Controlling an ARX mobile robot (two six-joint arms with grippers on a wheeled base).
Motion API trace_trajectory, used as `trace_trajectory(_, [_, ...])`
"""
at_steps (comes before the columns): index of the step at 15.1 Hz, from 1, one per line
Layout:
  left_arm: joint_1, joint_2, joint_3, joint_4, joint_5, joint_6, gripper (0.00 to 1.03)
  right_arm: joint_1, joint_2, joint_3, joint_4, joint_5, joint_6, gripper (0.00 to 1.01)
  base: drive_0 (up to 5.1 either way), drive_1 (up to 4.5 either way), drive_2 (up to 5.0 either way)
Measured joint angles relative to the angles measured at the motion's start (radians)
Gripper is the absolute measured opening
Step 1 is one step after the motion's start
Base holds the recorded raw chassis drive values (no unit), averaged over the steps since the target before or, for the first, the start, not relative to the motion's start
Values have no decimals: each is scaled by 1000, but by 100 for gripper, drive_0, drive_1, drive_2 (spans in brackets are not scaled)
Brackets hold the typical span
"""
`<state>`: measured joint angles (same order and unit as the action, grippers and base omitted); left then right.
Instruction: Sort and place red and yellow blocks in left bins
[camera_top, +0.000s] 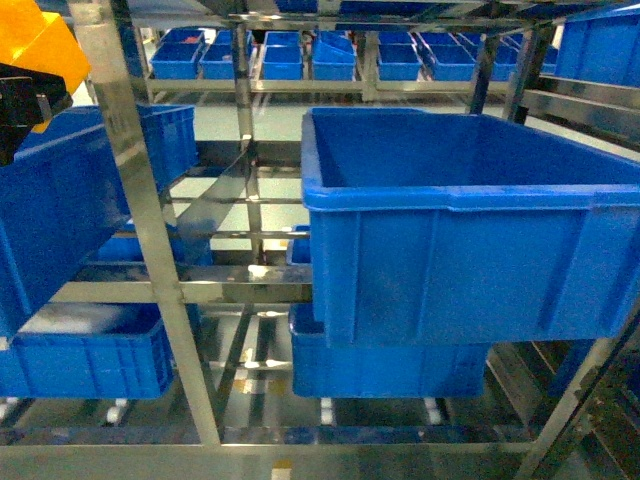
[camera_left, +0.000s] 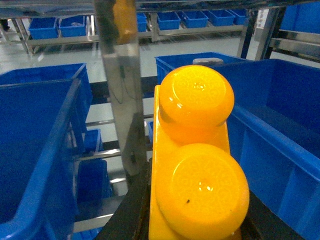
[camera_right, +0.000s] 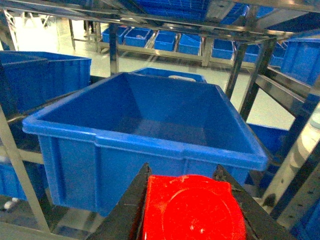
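In the head view, my left pincer (camera_top: 22, 95) sat at the upper left edge, closed around the yellow block (camera_top: 42, 45), with the left crate (camera_top: 70, 200) just below and ahead of it. My right pincer was out of sight there.

From the left wrist, the yellow block (camera_left: 195, 165) stood lengthwise between the jaws, studs facing the camera, the left crate (camera_left: 35, 150) to its left.

From the right wrist, my right pincer (camera_right: 192, 200) clamped the red block (camera_right: 192, 210); the big crate (camera_right: 145, 120) lay straight ahead of it.
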<state>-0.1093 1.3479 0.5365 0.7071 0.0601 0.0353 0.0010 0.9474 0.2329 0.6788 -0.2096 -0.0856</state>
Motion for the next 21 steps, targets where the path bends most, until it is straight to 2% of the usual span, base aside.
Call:
trace_trajectory(6, [0, 2, 0, 5, 0, 0, 26, 0, 0, 0, 4, 0, 0, 29, -471, 223, 274])
trace_trajectory(18, [2, 1, 0, 2, 0, 0, 26, 5, 0, 0, 3, -3, 3, 29, 0, 0, 0])
trace_trajectory(21, [2, -1, 0, -2, -3, 0, 26, 5, 1, 0, -2, -3, 3, 29, 298, 196, -497])
